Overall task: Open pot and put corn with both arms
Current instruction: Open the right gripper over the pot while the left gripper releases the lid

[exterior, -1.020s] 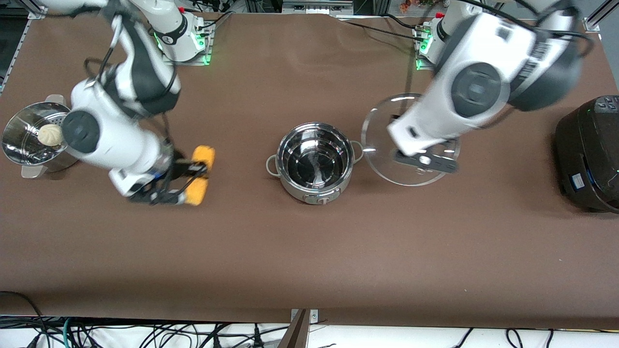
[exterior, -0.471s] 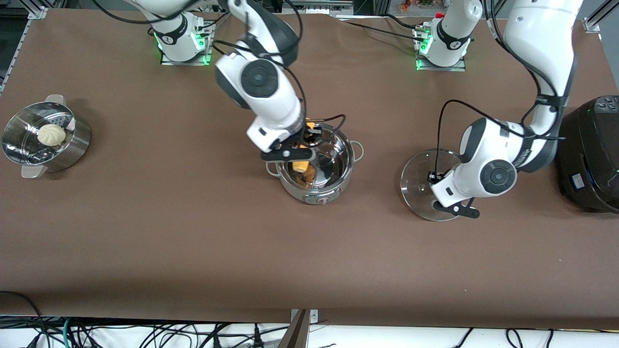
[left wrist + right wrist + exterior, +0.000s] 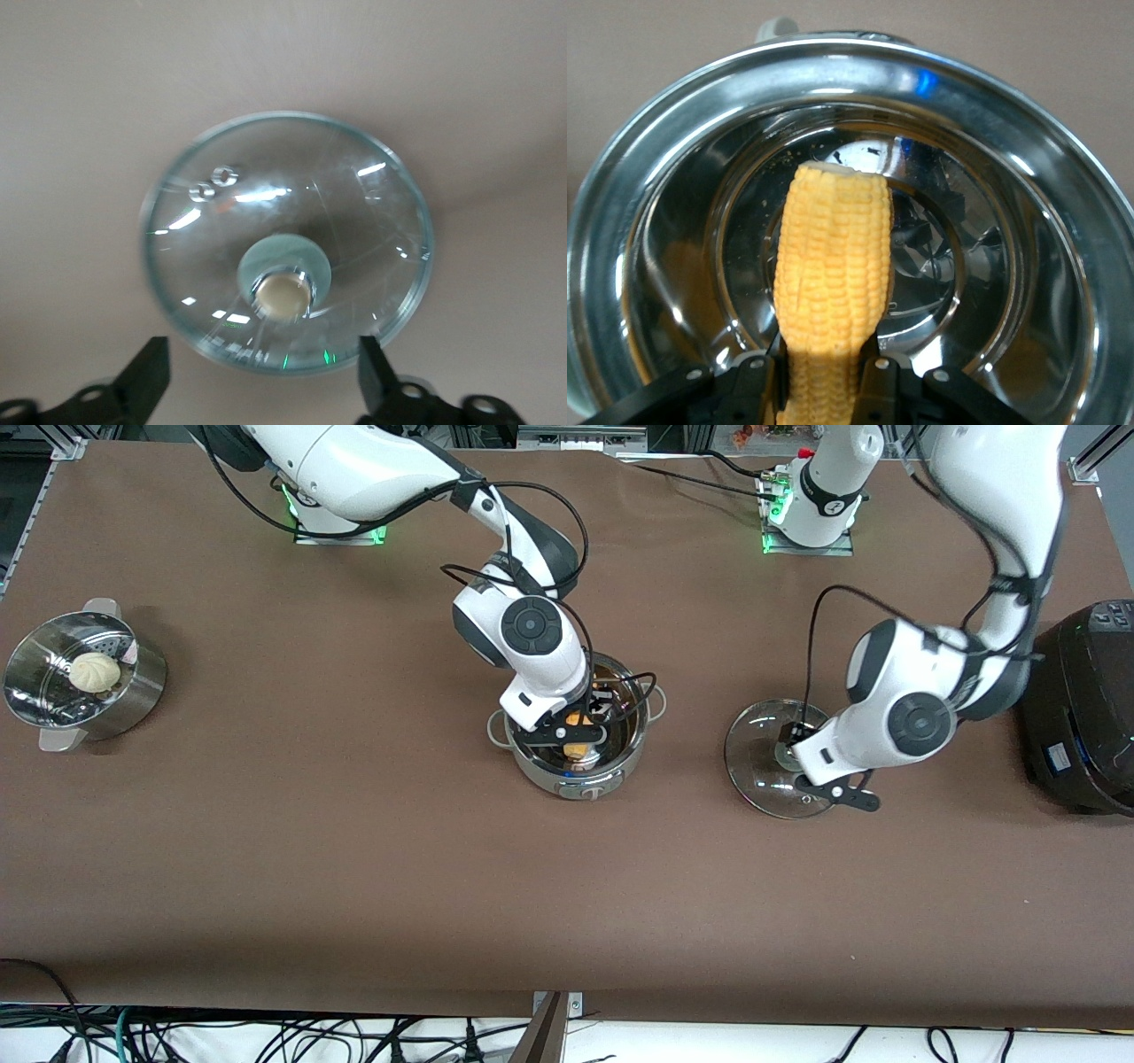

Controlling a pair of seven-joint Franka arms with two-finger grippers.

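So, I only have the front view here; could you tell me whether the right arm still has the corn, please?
Observer: Yes. In the right wrist view the right gripper is shut on the corn, which hangs down inside the pot.
Operator: Thank you. Is the corn's tip on the pot floor?
Observer: It is low in the pot, but I cannot tell whether it touches.
Operator: And has the left arm released the lid?
Observer: Yes. The left wrist view shows the left gripper open above the lid, its jaws apart and clear of the knob.
Operator: Is the lid lying flat?
Observer: It appears to rest on the table, knob up.
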